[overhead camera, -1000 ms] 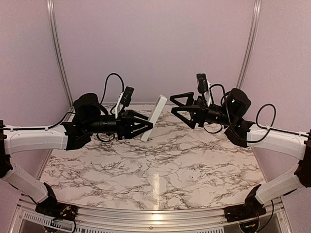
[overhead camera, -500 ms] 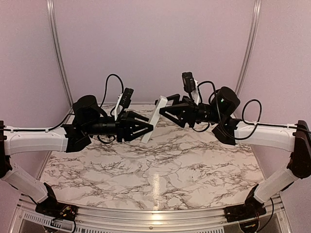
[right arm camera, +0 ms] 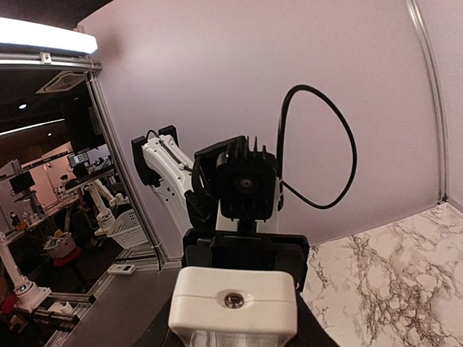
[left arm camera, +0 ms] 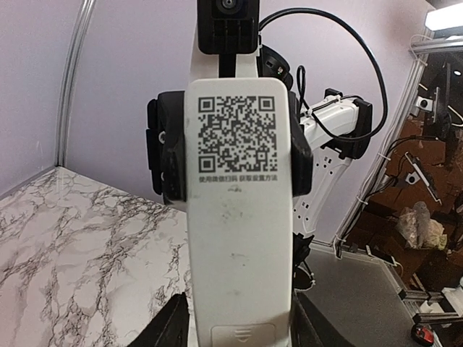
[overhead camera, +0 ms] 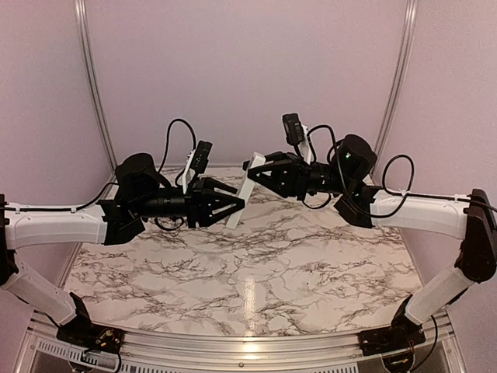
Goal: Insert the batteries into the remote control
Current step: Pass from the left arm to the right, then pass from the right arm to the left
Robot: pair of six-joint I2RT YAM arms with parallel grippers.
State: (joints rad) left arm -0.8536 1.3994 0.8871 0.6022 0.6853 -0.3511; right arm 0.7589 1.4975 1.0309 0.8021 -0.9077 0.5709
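Marble tabletop, lilac walls: remote held aloft between two arms

Hoisted well above the veined marble table (overhead camera: 311, 264) and tilted, top end leaning away: remote control (overhead camera: 242, 193), slim white plastic. Judged light, stiff and slick along the sides. Clamped at its lower end by the left gripper (overhead camera: 233, 203), pinched across the narrow edges. Best taken by those long edges, clear of the back. On that back, turned toward the left wrist camera, a QR label (left arm camera: 236, 132) and, lower down, a small battery door (left arm camera: 244, 335), seemingly in place. Close beside the door, the left fingers (left arm camera: 168, 327), likely crowding access. At the remote's top end, the right gripper (overhead camera: 255, 166), flanking both sides. Pressing, not merely straddling. Likely trouble: twist or slip on smooth plastic between two grips. No batteries in sight in any view. Beyond the remote, plain lilac wall panels (overhead camera: 248, 70) and metal corner posts (overhead camera: 88, 78).
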